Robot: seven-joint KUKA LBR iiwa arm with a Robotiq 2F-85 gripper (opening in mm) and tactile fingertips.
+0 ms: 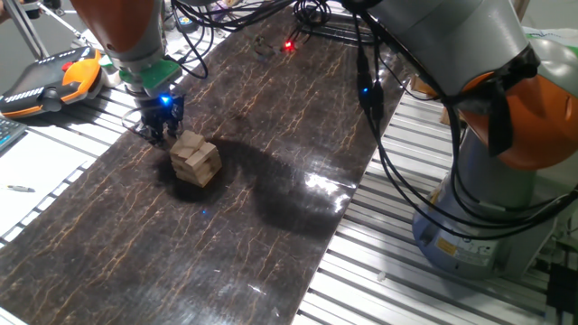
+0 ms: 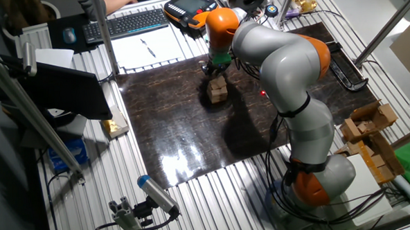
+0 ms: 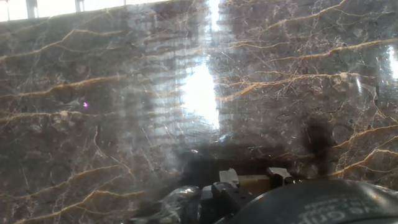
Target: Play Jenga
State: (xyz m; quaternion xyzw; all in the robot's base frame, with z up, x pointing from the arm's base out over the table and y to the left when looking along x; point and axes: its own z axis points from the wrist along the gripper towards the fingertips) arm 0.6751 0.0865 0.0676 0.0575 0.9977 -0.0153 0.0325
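The Jenga stack point(image 1: 196, 160) is a small pile of pale tan wooden blocks in crossed layers, on the dark marble slab point(image 1: 226, 244). It also shows in the other fixed view point(image 2: 217, 91). My gripper point(image 1: 160, 134) is low at the stack's far-left side, against its upper layer, and also shows in the other fixed view point(image 2: 213, 70). In the hand view, a tan block end point(image 3: 252, 182) sits between my two fingertips point(image 3: 228, 177) at the bottom edge. The jaws stand closed on it. The remainder of the stack is out of the hand view.
An orange and black teach pendant point(image 1: 54, 79) lies left of the slab, with cables point(image 1: 298, 18) at the far end. The arm's base point(image 1: 488, 217) stands to the right. A keyboard point(image 2: 126, 24), paper point(image 2: 146, 47) and wooden parts point(image 2: 368, 125) lie around the slab.
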